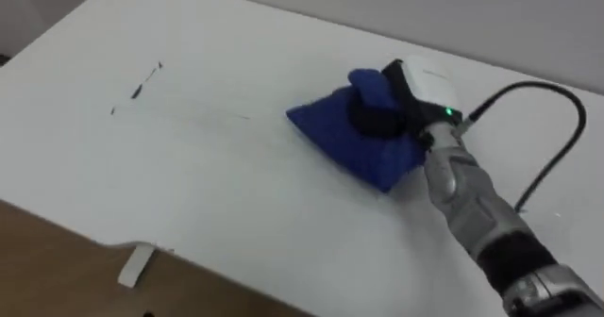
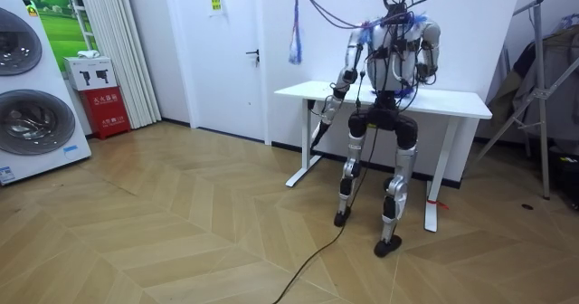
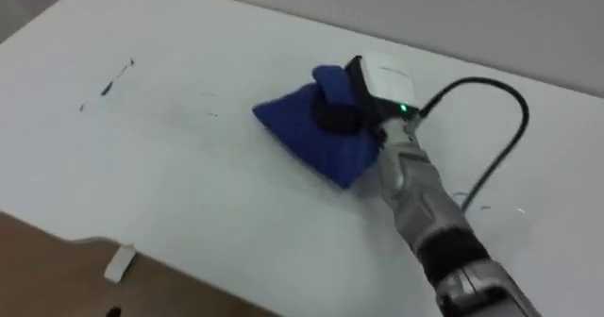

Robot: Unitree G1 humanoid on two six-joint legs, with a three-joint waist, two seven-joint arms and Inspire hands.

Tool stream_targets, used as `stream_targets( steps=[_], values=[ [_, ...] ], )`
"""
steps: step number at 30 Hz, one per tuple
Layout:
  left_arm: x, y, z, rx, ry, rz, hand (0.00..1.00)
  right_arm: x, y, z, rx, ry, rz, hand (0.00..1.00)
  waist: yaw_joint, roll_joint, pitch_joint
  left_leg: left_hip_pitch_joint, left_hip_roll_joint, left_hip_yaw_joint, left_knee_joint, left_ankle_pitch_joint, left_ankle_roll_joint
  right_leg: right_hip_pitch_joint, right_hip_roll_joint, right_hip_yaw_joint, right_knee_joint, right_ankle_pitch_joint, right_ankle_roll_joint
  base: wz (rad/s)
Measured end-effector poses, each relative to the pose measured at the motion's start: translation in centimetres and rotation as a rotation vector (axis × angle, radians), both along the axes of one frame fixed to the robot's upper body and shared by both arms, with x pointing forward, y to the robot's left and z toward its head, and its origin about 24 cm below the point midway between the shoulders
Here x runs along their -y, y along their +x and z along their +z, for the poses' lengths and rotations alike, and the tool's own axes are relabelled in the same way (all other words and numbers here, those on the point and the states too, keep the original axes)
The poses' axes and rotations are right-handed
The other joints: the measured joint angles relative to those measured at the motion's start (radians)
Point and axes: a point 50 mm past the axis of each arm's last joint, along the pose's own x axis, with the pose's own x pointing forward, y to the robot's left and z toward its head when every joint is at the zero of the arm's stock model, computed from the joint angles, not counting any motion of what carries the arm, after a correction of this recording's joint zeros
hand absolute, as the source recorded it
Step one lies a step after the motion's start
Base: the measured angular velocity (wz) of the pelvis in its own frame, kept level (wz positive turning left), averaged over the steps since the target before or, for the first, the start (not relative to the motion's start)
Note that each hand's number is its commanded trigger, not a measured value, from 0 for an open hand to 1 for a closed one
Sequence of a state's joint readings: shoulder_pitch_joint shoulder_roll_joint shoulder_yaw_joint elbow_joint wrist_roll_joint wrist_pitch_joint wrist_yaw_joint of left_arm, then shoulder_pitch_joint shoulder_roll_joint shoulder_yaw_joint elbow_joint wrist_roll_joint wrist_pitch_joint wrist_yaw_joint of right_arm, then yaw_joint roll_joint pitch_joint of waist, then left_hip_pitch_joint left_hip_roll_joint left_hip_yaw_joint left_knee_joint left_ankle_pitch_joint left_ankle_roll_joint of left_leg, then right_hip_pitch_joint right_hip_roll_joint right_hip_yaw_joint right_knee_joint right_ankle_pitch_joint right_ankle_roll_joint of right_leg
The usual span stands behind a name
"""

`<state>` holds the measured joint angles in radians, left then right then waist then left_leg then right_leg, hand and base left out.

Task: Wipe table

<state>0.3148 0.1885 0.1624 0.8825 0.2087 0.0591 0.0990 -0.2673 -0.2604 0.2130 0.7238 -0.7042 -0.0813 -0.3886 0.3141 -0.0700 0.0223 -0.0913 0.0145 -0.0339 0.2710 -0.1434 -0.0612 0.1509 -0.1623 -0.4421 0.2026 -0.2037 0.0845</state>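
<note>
Your right hand (image 1: 429,91) on the blue cloth (image 1: 330,133), fingers (image 1: 373,121) curled round its raised fold, cloth lying on white surface (image 1: 208,194), dark marks (image 1: 142,86) well left.

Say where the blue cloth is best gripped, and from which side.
The blue cloth: probably grip its bunched far edge from above and the right; that fold stands off the table, the rest lies flat. The right hand rests there.
</note>
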Motion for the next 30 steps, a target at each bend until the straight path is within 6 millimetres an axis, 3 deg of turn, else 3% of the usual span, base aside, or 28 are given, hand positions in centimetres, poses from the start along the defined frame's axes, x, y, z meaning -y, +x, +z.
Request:
stream_targets(
  steps=[2,4,8,9,11,12,15,18,22,24,26,30],
  values=[
    [-0.9,-1.5,0.3,-0.015,0.018,0.055,0.0,1.7,-1.8,-0.9,0.006,0.025,-0.069,1.0,-0.059,0.012,-0.0014,0.021,-0.008,0.0,-0.002,0.0,0.001,0.025,-0.009,-0.026,-0.002,0.002,0.003,0.0],
    [-1.4,-1.1,0.5,0.012,0.034,0.059,0.0,3.5,-2.6,-1.1,0.012,0.014,-0.128,1.0,-0.077,0.018,-0.0101,0.033,-0.011,0.001,-0.015,0.001,0.003,0.035,-0.011,-0.038,0.0,0.002,0.003,0.1],
    [-1.8,0.8,1.2,0.099,0.052,0.025,0.0,5.1,-2.6,-1.2,-0.017,-0.004,-0.175,1.0,-0.074,0.011,-0.0143,0.062,-0.011,0.006,-0.049,0.008,0.017,0.04,-0.014,-0.031,0.0,0.001,0.004,-0.11],
    [-1.6,1.6,1.1,0.119,0.047,0.019,0.0,5.1,-2.1,-1.1,-0.026,-0.008,-0.18,1.0,-0.061,0.008,-0.0122,0.065,-0.011,0.009,-0.052,0.009,0.017,0.037,-0.015,-0.029,-0.001,-0.002,0.009,-0.24],
    [-1.0,2.7,1.0,0.137,0.033,0.004,0.0,4.6,-0.9,-0.6,-0.04,-0.024,-0.175,1.0,-0.052,0.004,-0.0135,0.053,-0.008,0.01,-0.049,0.01,0.019,0.021,-0.013,-0.029,0.0,-0.003,0.01,-0.25],
    [-0.5,3.3,0.9,0.144,0.019,-0.002,0.0,4.2,-0.1,-0.1,-0.054,-0.04,-0.167,1.0,-0.032,0.002,-0.0137,0.045,-0.004,0.018,-0.047,0.012,0.02,0.006,-0.013,-0.027,0.0,-0.003,0.011,-0.43],
    [0.6,3.8,0.5,0.127,-0.006,-0.064,0.0,1.7,2.6,1.4,-0.064,-0.08,-0.071,1.0,-0.005,0.005,-0.0132,0.011,0.008,0.026,-0.035,0.015,0.016,-0.029,-0.004,-0.031,0.002,0.0,0.006,-0.3],
    [1.4,3.6,0.2,0.095,-0.024,-0.095,0.0,-0.8,4.0,2.3,-0.05,-0.071,0.014,1.0,0.023,0.003,-0.013,0.01,0.011,0.026,-0.04,0.025,0.015,-0.041,-0.002,-0.03,0.003,0.003,0.002,0.0],
    [1.1,1.2,0.0,0.033,-0.022,-0.06,0.0,-1.1,4.4,3.0,-0.021,-0.054,0.028,1.0,0.052,0.003,-0.0102,0.006,0.007,0.02,-0.036,0.026,0.017,-0.038,-0.003,-0.031,-0.002,0.008,0.008,0.06],
    [1.0,-0.2,-0.1,-0.004,-0.026,-0.037,0.0,-0.3,3.7,2.3,-0.041,-0.059,0.01,1.0,0.042,0.005,-0.0079,0.009,0.004,0.012,-0.035,0.026,0.018,-0.03,-0.004,-0.038,-0.003,0.008,0.009,0.16],
    [0.7,-1.1,-0.1,-0.016,-0.027,-0.01,0.0,1.8,1.6,0.3,-0.096,-0.055,-0.047,1.0,0.032,0.009,-0.0055,0.014,-0.001,0.003,-0.035,0.025,0.019,-0.016,-0.005,-0.04,-0.007,0.008,0.009,0.23],
    [-0.5,-3.1,0.3,-0.036,-0.009,0.07,0.0,5.4,-3.4,-2.0,-0.056,0.053,-0.222,1.0,-0.058,0.01,-0.0099,0.034,-0.016,-0.004,-0.037,0.02,0.026,0.02,-0.016,-0.059,-0.02,0.002,0.019,0.13]
  ],
)
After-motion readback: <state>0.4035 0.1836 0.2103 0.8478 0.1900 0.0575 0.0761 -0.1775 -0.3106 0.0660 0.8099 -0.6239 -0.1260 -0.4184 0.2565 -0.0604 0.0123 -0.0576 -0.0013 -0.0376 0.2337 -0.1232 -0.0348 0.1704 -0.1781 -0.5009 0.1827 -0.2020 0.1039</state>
